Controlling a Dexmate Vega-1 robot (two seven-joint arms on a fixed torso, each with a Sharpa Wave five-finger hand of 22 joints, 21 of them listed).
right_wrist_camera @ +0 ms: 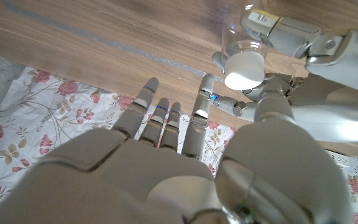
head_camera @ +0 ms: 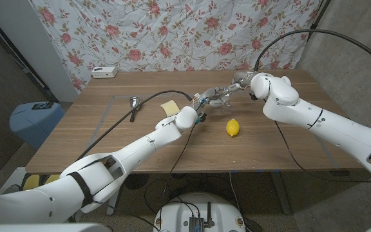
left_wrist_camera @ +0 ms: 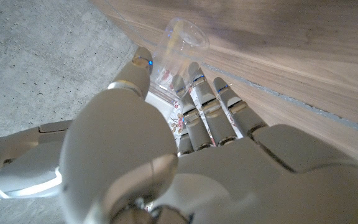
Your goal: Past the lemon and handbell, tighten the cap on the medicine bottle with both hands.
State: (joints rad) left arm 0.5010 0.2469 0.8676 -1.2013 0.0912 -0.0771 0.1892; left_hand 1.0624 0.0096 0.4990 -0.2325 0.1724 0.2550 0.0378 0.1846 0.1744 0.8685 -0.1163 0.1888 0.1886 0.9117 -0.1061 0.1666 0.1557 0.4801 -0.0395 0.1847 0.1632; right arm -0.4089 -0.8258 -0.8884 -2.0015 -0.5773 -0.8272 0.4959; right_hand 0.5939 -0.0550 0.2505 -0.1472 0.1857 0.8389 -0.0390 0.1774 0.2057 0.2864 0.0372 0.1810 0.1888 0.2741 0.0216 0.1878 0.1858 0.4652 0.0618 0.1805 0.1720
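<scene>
Left robot hand (left_wrist_camera: pixel 185 155) grips one bottle (left_wrist_camera: pixel 178 56) (clear).

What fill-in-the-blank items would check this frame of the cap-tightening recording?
1. The clear medicine bottle is held by the ____ hand.
2. The bottle's cap is ____ in colour.
3. The fruit lying on the table nearer the robot than the hands is a ____.
4. The right hand's thumb touches the ____.

Missing words: left; white; lemon; cap
</scene>
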